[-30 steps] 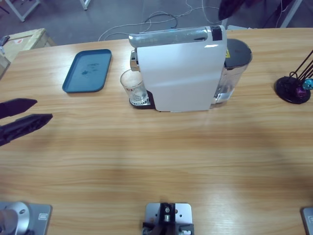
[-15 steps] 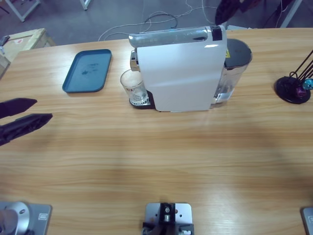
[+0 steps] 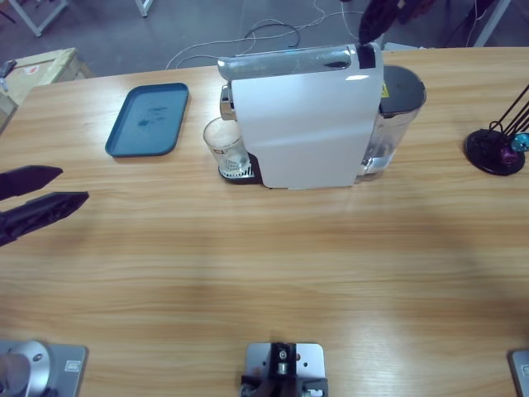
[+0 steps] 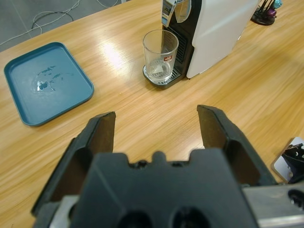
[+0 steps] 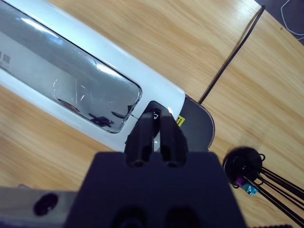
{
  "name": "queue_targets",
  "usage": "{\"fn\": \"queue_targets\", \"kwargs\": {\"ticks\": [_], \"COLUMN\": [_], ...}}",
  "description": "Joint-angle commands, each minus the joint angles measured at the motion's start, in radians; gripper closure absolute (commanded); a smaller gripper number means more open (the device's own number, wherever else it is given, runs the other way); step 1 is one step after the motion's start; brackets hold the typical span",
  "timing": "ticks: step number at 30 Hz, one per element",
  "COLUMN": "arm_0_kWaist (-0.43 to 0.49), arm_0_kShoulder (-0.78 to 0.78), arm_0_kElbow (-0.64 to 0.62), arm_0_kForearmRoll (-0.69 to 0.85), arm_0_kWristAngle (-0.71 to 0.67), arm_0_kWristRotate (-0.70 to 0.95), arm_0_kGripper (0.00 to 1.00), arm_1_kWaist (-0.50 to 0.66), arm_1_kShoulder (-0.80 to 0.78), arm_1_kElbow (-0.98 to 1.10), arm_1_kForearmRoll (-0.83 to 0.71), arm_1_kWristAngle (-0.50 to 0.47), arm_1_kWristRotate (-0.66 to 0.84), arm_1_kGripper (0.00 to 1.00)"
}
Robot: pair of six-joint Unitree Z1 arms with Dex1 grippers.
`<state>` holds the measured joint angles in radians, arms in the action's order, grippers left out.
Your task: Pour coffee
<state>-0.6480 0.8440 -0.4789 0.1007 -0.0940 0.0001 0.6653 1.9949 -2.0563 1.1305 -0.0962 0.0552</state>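
A white coffee machine [image 3: 306,124] stands at the table's back middle, with a clear glass [image 3: 225,145] on its drip grate under the spout. My left gripper [image 3: 45,188] hovers open at the table's left edge, well away from them. In the left wrist view the glass [image 4: 160,57] shows far ahead between the open jaws of my left gripper [image 4: 156,121]. My right gripper [image 5: 155,118] is shut. It hangs over the machine's top at the black button [image 3: 366,56] beside the chrome lid [image 5: 71,80]. I cannot tell if it touches the button.
A blue tray [image 3: 149,118] lies left of the machine. The grey-lidded water tank [image 3: 398,103] sits at the machine's right end. A black stand with thin rods [image 3: 496,149] is at the far right. Cables lie on the floor behind the table.
The right gripper has shifted slightly left at the machine's top end. The left gripper, glass and tray have not moved.
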Motion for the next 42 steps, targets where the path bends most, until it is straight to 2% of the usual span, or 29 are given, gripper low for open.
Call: {"fn": "queue_targets", "kwargs": {"ticks": [1,13,18,19,20,21,22,23,26,32,33,34,35,36,42], "arm_0_kWaist": [0.007,0.007,0.007,0.007,0.007,0.007,0.007,0.007,0.007,0.007,0.007,0.007,0.007,0.007,0.007], "arm_0_kShoulder": [0.003,0.003,0.006,0.004,0.004,0.003,0.004,0.004,-0.001,0.006,0.006,0.006,0.006,0.006,0.010], "arm_0_kElbow": [0.034,0.034,0.034,0.034,0.034,0.034,0.033,0.034,0.035,0.037,0.037,0.037,0.037,0.037,0.037], "arm_0_kForearmRoll": [-0.015,-0.015,-0.016,-0.018,-0.018,-0.018,-0.018,-0.018,-0.021,-0.029,-0.029,-0.029,-0.029,-0.029,-0.030], "arm_0_kWristAngle": [0.013,0.014,0.014,0.014,0.014,0.015,0.019,0.019,0.020,0.016,0.015,0.014,0.014,0.015,0.012], "arm_0_kWristRotate": [-0.011,-0.011,-0.011,-0.011,-0.011,-0.011,-0.011,-0.011,-0.011,-0.011,-0.011,-0.011,-0.011,-0.011,-0.011], "arm_0_kGripper": [0.285,0.285,0.285,0.282,0.266,0.212,0.116,0.095,0.018,0.018,0.018,0.018,0.018,0.018,0.018], "arm_1_kWaist": [-0.010,-0.007,-0.007,-0.008,-0.010,-0.010,-0.010,-0.010,-0.010,-0.010,-0.010,-0.010,-0.010,-0.010,-0.010], "arm_1_kShoulder": [0.055,0.026,-0.034,-0.039,-0.037,-0.031,-0.022,-0.015,-0.007,0.002,0.009,0.014,0.020,0.031,0.059], "arm_1_kElbow": [0.045,0.165,0.050,0.001,-0.047,-0.089,-0.124,-0.138,-0.142,-0.136,-0.129,-0.119,-0.111,-0.106,-0.066], "arm_1_kForearmRoll": [0.002,-0.073,-0.036,-0.014,0.012,0.039,0.064,0.078,0.087,0.087,0.087,0.087,0.087,0.087,0.089], "arm_1_kWristAngle": [-0.011,-0.010,-0.060,-0.065,-0.072,-0.080,-0.085,-0.086,-0.085,-0.083,-0.083,-0.084,-0.084,-0.085,-0.108], "arm_1_kWristRotate": [-0.002,0.022,0.019,0.012,0.009,0.006,0.005,0.005,0.010,0.020,0.022,0.022,0.022,0.022,0.022], "arm_1_kGripper": [1.000,1.000,1.000,0.856,0.293,0.098,0.012,0.000,0.000,0.001,0.071,0.363,0.772,0.994,1.000]}}
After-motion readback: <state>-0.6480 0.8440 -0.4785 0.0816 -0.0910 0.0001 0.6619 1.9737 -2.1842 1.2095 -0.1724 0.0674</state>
